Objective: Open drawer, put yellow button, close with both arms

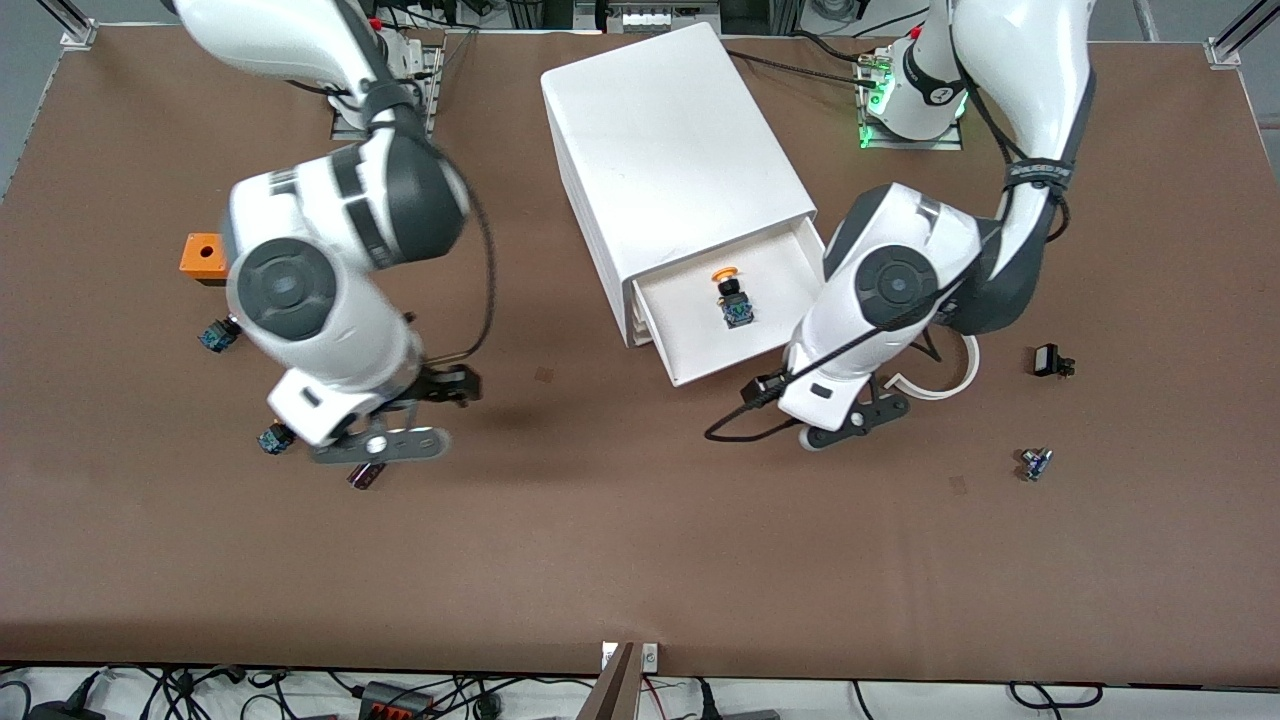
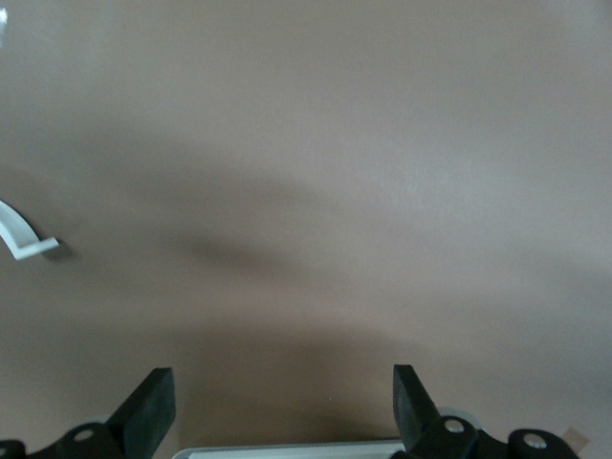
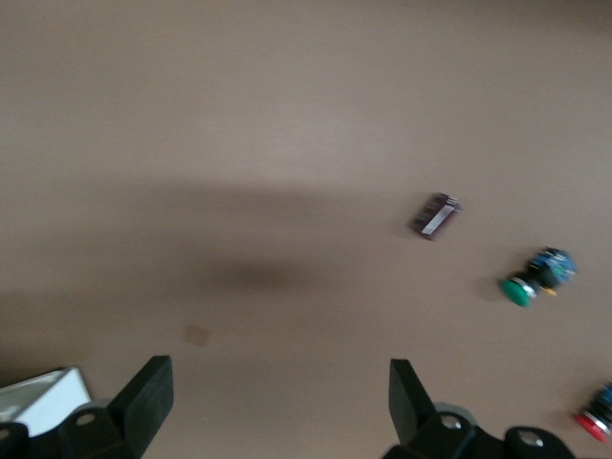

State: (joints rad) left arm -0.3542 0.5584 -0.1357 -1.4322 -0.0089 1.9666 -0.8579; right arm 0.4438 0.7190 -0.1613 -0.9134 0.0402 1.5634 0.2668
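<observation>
The drawer (image 1: 765,340), the top one of the white cabinet (image 1: 665,150), stands pulled out. The yellow button (image 1: 731,296) lies in it, cap toward the cabinet. My left gripper (image 1: 850,420) hangs well above the table just off the drawer's front corner, at the left arm's end. In the left wrist view it (image 2: 284,411) is open and empty, with a white rim (image 2: 287,448) just under it. My right gripper (image 1: 375,440) is over the table toward the right arm's end, away from the cabinet. In the right wrist view it (image 3: 277,406) is open and empty.
Near my right gripper lie a green-capped button (image 3: 521,287), a red-capped button (image 3: 593,423) and a small dark part (image 3: 435,215). An orange block (image 1: 203,257) sits farther back. A white curved strip (image 1: 940,385), a black part (image 1: 1050,360) and a small part (image 1: 1035,463) lie by the left arm.
</observation>
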